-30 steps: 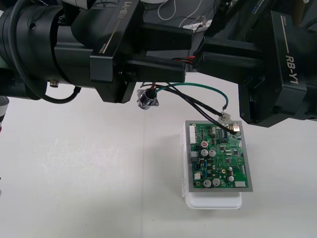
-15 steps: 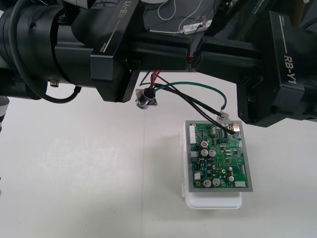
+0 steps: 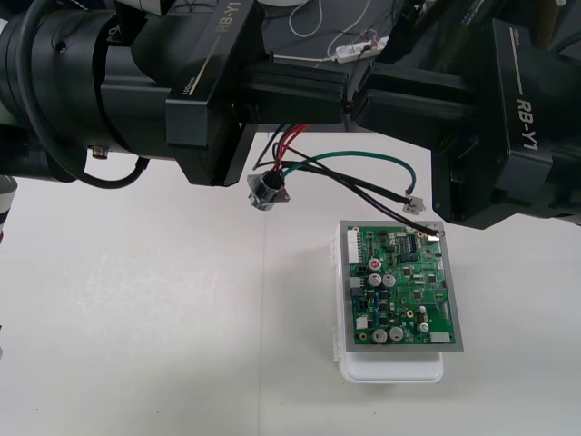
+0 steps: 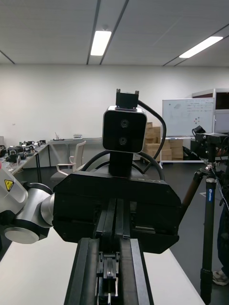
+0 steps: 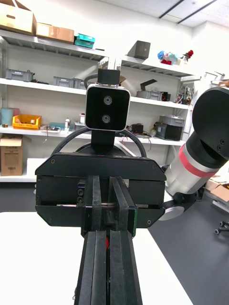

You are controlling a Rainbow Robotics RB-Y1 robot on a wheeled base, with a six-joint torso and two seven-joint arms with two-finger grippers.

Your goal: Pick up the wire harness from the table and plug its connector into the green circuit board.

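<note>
Several red, black, green harness wires [image 3: 363, 156] arc above board [image 3: 399, 291].

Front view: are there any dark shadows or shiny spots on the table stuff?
Front view: the light is soft and even, so the table and the green circuit board on its white base show no hard shadows; the metal socket gleams a little. Left wrist view: the left gripper is matt black, without glare.

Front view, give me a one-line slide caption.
Left gripper and right gripper meet above the table; wire harness hangs below, reaching the green circuit board at its far corner.
</note>
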